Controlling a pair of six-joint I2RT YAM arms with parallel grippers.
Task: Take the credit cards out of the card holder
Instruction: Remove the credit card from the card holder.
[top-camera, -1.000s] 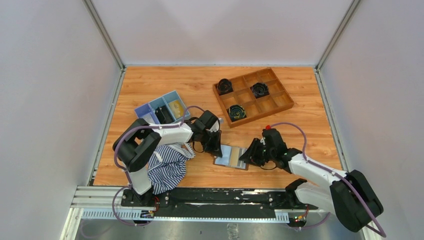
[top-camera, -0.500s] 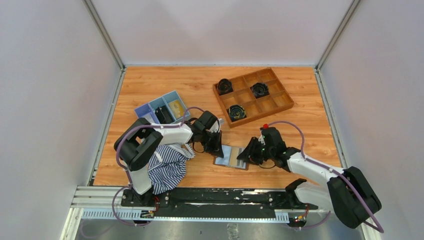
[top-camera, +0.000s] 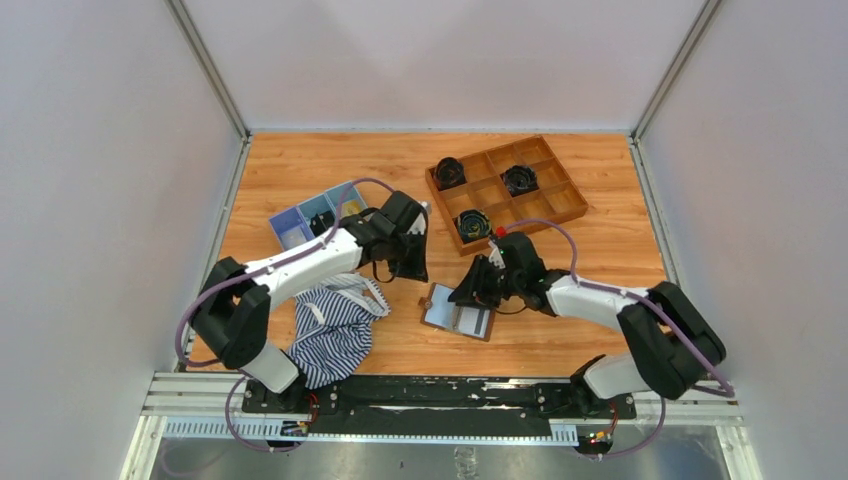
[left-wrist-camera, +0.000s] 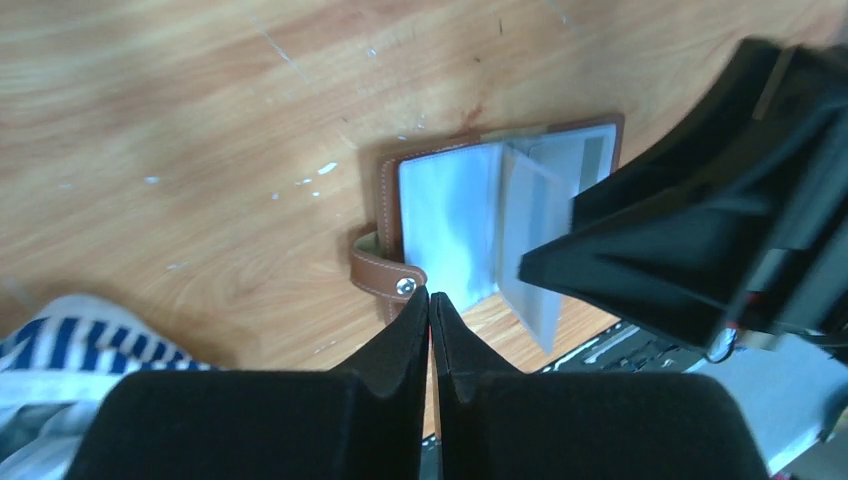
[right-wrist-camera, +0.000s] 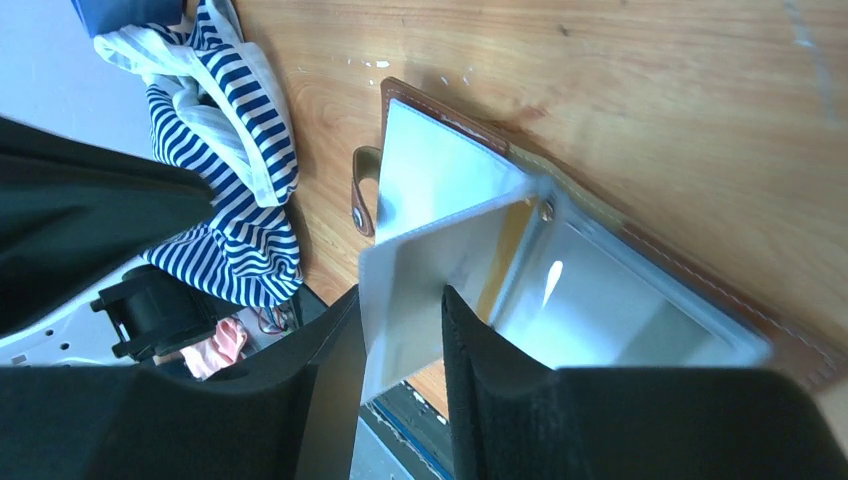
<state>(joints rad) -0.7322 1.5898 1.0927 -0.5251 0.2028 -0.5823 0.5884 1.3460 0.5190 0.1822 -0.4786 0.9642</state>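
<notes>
No legible text, label, brand, number or sign appears on the card holder (top-camera: 458, 316), light-blue tray (top-camera: 298, 224) or wooden tray (top-camera: 548, 205).

Card holder (top-camera: 450, 318) brown cover, pale blue sleeves; cloth (top-camera: 335, 335) blue-white striped.

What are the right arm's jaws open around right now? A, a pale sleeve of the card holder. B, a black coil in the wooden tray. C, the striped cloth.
A: in the right wrist view the jaws sit either side of a raised pale sleeve of the open card holder.
</notes>
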